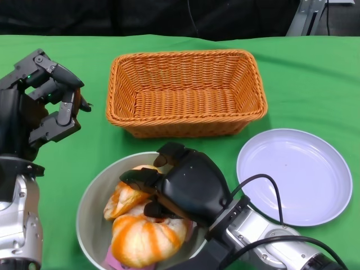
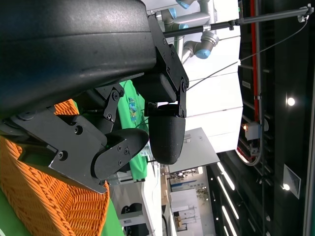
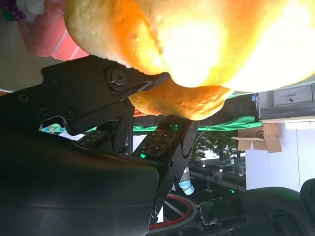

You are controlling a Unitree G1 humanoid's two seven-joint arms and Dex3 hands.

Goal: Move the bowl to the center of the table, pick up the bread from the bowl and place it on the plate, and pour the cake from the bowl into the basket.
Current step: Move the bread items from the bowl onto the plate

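Bowl [image 1: 90,214] holds bread [image 1: 143,236] — right hand [image 1: 185,188] on it

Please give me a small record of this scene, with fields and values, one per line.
bowl: grey bowl near the table's front edge, holding the bread and something pink
right hand: in the bowl, fingers on the bread
left hand: raised beside the basket, holds nothing
basket: orange wicker, nothing in it
plate: pale, bare, to the bowl's right
table: green cloth
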